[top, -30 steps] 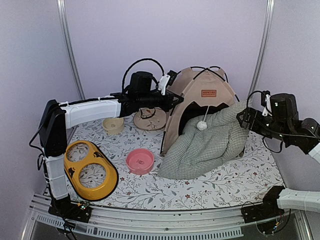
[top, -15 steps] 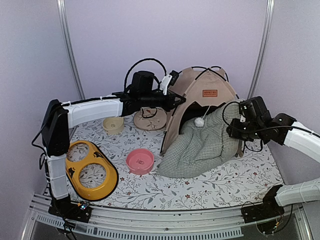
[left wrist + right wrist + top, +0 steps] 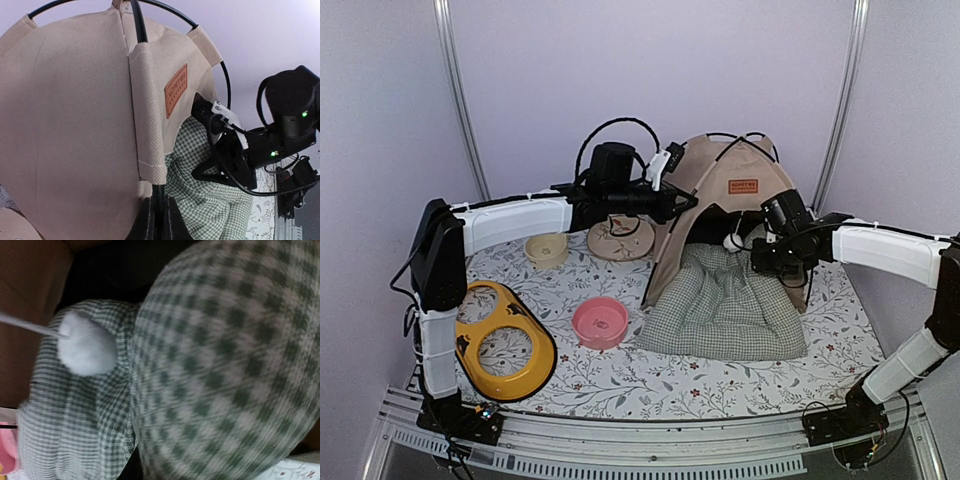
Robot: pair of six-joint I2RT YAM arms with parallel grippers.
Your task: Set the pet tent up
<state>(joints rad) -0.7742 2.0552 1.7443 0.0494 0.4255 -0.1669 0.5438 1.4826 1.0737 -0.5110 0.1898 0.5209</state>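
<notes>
Beige fabric pet tent with black poles [image 3: 720,180] stands erected at the desk's [image 3: 740,385] rear, the left gripper [image 3: 156,217] clenched on its front pole. Green-checked quilted cushion [image 3: 720,310] lies only half inside. The right gripper [image 3: 767,252] is against it, slightly open and opening.

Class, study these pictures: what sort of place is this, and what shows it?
Likely a robot test cell dressed as a pet corner: plain lilac walls with metal frame poles, a floral-printed tabletop, and pet gear like the beige fabric tent and pink round bowl.
</notes>
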